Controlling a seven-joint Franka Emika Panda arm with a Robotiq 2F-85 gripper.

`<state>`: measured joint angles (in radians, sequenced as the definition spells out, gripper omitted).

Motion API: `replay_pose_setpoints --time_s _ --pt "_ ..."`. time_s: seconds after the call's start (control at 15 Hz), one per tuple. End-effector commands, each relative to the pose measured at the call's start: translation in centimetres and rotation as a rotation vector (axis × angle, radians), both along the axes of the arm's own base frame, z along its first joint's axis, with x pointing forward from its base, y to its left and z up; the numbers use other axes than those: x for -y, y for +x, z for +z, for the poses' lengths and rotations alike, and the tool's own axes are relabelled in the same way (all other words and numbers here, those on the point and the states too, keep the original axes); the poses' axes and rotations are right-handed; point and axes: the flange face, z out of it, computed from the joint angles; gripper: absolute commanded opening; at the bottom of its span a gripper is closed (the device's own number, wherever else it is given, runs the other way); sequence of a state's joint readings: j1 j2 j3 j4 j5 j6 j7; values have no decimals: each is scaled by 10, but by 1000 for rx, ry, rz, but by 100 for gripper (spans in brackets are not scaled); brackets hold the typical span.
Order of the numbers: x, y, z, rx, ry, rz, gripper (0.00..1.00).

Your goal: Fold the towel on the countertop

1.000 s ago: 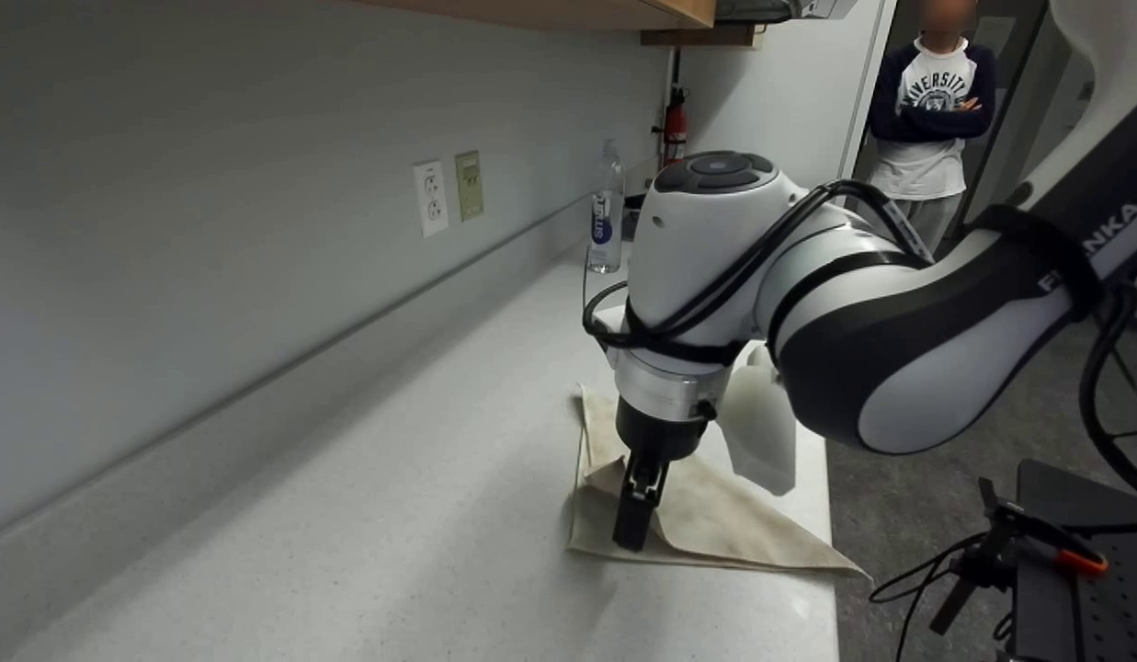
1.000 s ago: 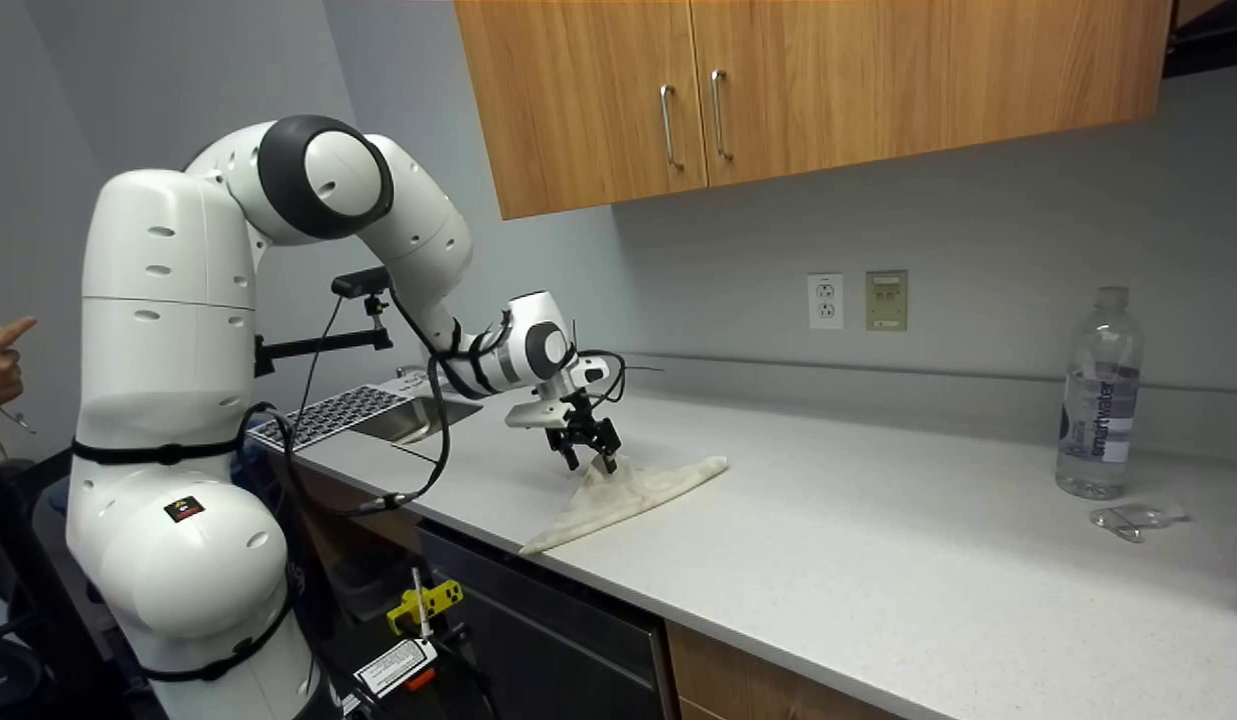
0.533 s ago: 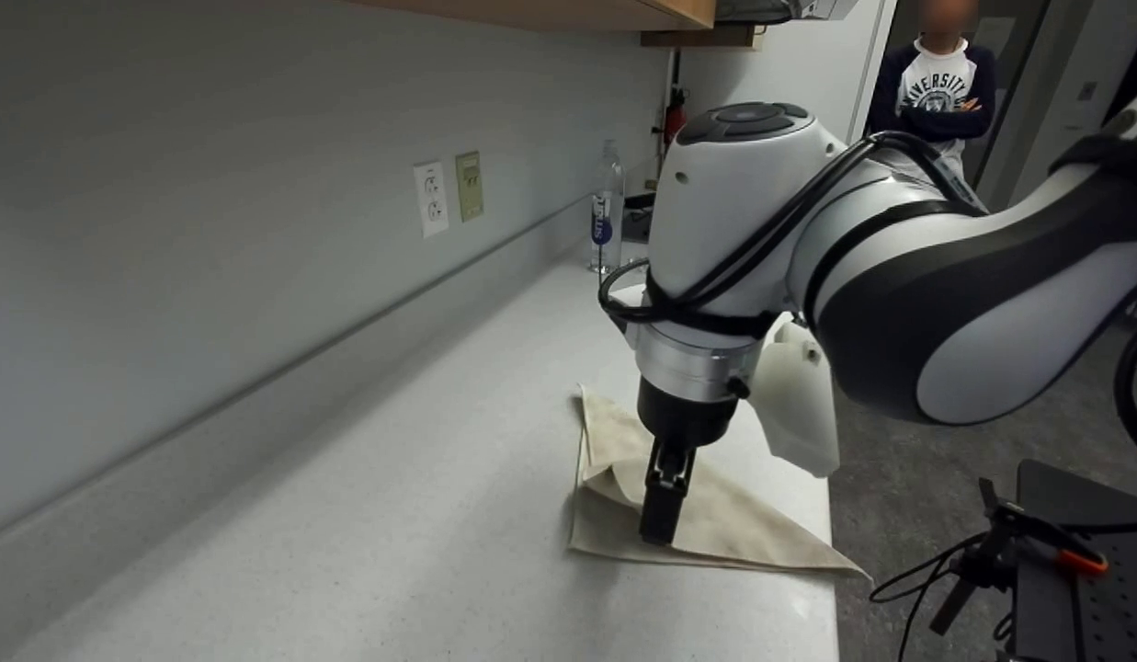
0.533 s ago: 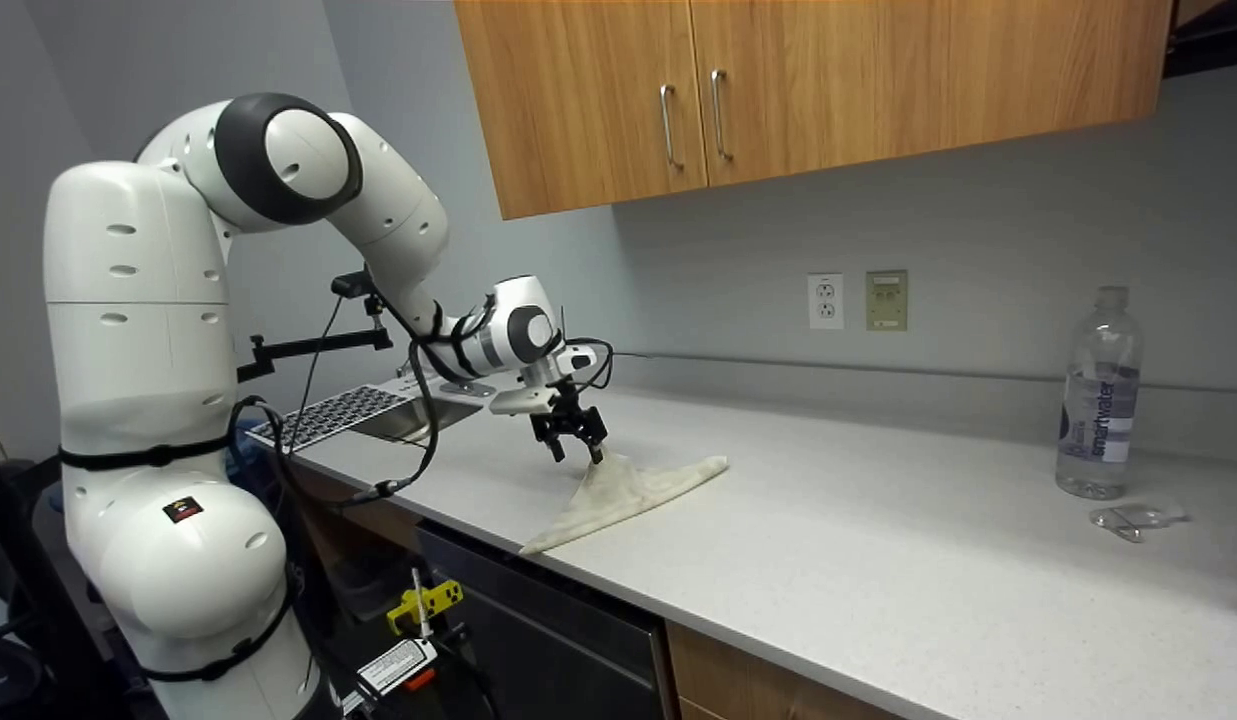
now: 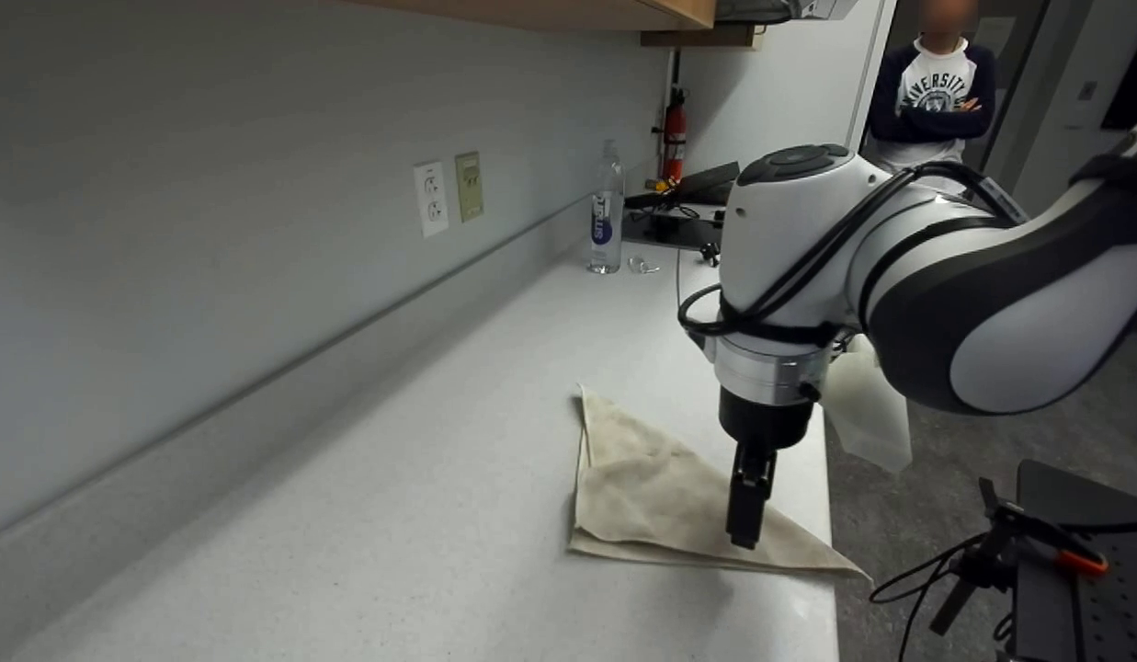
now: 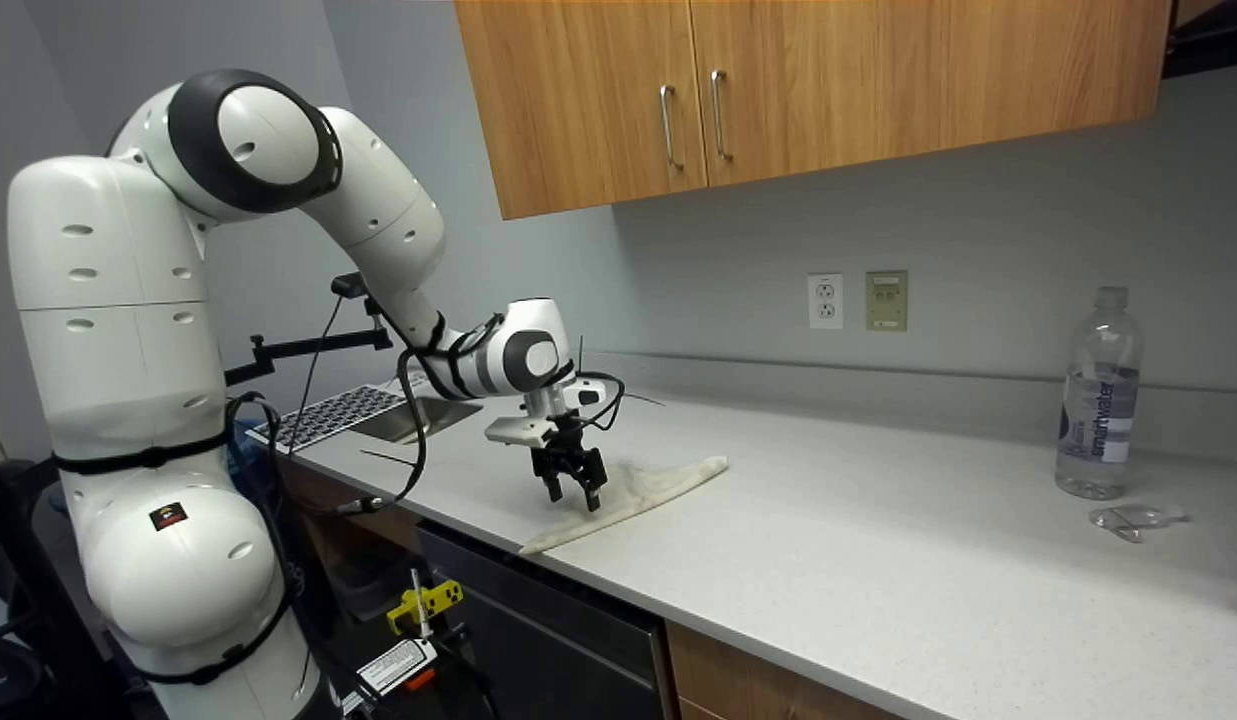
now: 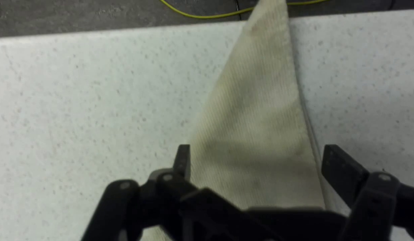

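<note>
- Plainly, the towel (image 5: 660,496) lies on the countertop (image 5: 393,506), doubled over into a rough triangle, its upper layer set slightly in from the lower one.
- One narrow corner of the towel reaches out past the countertop's edge, above the dark floor (image 7: 93,16); in the wrist view a thin yellow cable (image 7: 207,16) crosses the floor beneath that tip.
- Over the towel's narrowing part is the gripper (image 7: 257,149), pointing down, its two fingers (image 7: 183,160) unclenched and wide apart, with towel visible between them; whether they touch it, I cannot tell.
- White and black, the arm (image 6: 378,190) is bent down over the countertop.
- Well apart from the towel, a clear water bottle (image 6: 1098,400) stands upright near the wall (image 6: 998,260), a small transparent object (image 6: 1138,517) just beside it.
- On the wall, a white outlet (image 6: 826,301) and a beige plate (image 6: 886,300) sit side by side, lower than the wooden cabinets (image 6: 808,90).
- Farther off are a red fire extinguisher (image 5: 675,138) and a person (image 5: 936,101) with crossed arms.
</note>
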<state>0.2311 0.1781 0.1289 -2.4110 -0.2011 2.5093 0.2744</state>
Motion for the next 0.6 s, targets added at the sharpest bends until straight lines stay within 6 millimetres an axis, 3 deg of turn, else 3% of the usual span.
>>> replay_pose_setpoints --time_s 0.0,0.53 --pt "31 -23 1 -40 17 -56 100" --pt "53 -56 2 -81 44 -142 100"
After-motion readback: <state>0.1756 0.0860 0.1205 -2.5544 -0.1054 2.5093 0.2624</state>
